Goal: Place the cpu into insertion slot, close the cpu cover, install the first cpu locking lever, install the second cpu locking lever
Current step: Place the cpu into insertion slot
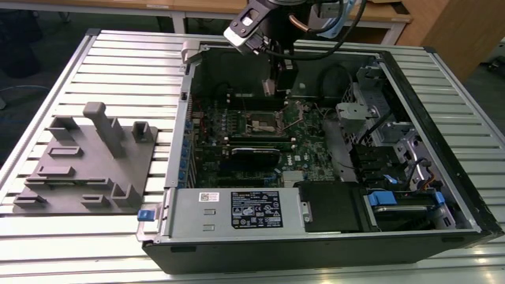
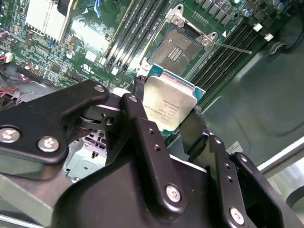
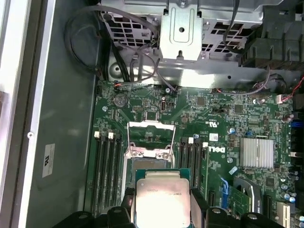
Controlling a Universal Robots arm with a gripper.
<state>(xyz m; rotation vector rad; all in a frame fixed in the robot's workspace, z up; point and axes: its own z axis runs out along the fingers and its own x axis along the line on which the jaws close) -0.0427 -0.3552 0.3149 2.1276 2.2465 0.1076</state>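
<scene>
My gripper (image 1: 272, 84) hangs inside the open computer case, above the far part of the green board. It is shut on the cpu (image 2: 171, 105), a flat square chip with a dull silver top, pinched by two opposite edges between the black fingers (image 2: 137, 118). The insertion slot (image 2: 178, 47) lies open on the board just beyond the chip, its dark pin field showing. In the first wrist view the cpu (image 3: 160, 199) hides part of the insertion slot (image 3: 151, 164). The cpu cover (image 3: 152, 124) stands raised at the slot's far side. In the exterior view the slot (image 1: 264, 122) is nearer the camera than the gripper.
A thin locking lever (image 2: 232, 47) sticks out beside the slot. Black memory slots (image 3: 107, 171) flank it. A finned heat sink (image 3: 256, 153), a black expansion card (image 1: 254, 155), the power supply (image 1: 236, 210) and drive cage (image 1: 394, 148) fill the case. A grey fixture plate (image 1: 87, 160) lies on the exterior view's left.
</scene>
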